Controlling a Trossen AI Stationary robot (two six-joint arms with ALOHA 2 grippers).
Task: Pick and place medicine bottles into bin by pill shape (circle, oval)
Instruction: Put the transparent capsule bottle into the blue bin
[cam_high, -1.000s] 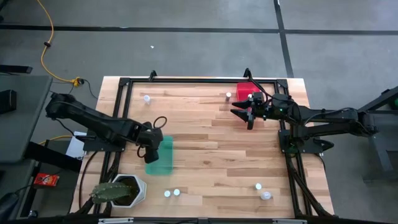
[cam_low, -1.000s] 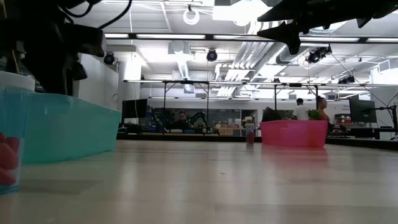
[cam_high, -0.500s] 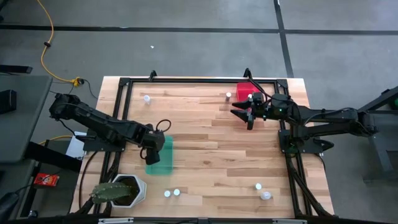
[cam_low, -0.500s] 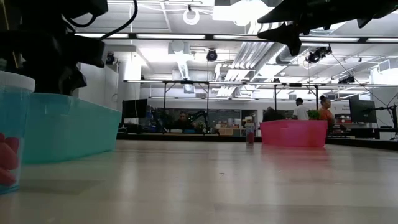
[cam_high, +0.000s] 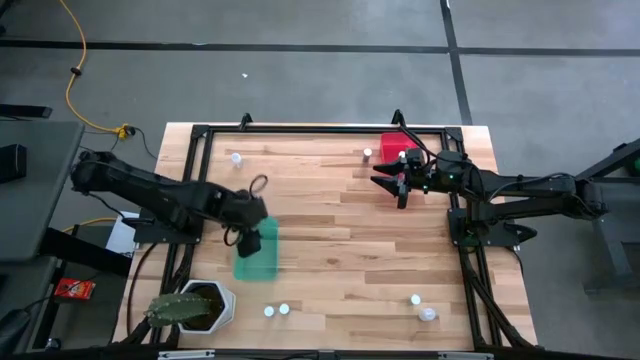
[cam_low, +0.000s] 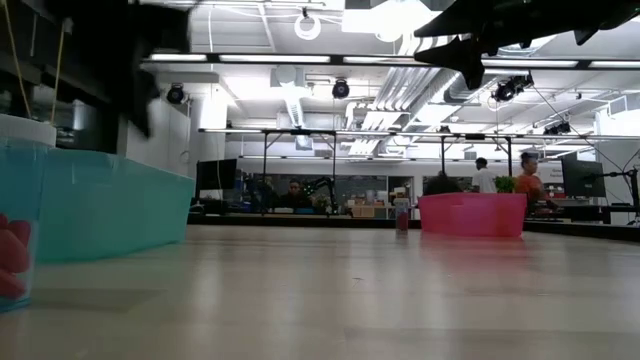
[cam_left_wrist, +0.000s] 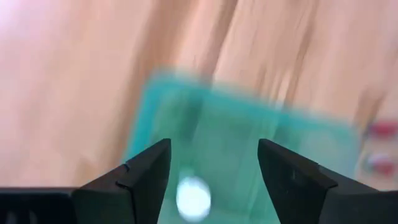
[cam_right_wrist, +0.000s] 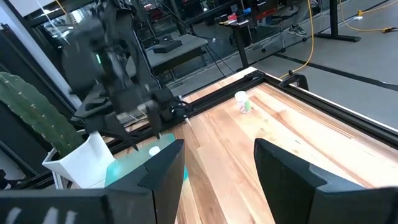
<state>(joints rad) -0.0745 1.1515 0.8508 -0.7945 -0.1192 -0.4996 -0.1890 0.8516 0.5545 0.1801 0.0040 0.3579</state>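
Observation:
My left gripper (cam_high: 251, 240) hangs open and empty above the teal bin (cam_high: 258, 255). In the left wrist view (cam_left_wrist: 214, 146) a white round cap (cam_left_wrist: 193, 196) shows low in the teal bin (cam_left_wrist: 249, 143) between the fingers. My right gripper (cam_high: 389, 187) is open and empty, raised beside the red bin (cam_high: 393, 147). Small white-capped bottles stand on the table: one at the far left (cam_high: 236, 158), one by the red bin (cam_high: 367, 154), two near the front (cam_high: 276, 310) and two at the front right (cam_high: 422, 307).
A white hexagonal pot with a cactus (cam_high: 200, 305) stands at the front left corner. A black frame (cam_high: 300, 128) runs round the table's edges. In the low view a bottle with red pills (cam_low: 15, 230) stands very close. People move in the room behind the table.
My left gripper has risen above the teal bin and turned a little. Its arm has moved only a little across the table. My right gripper has kept still.

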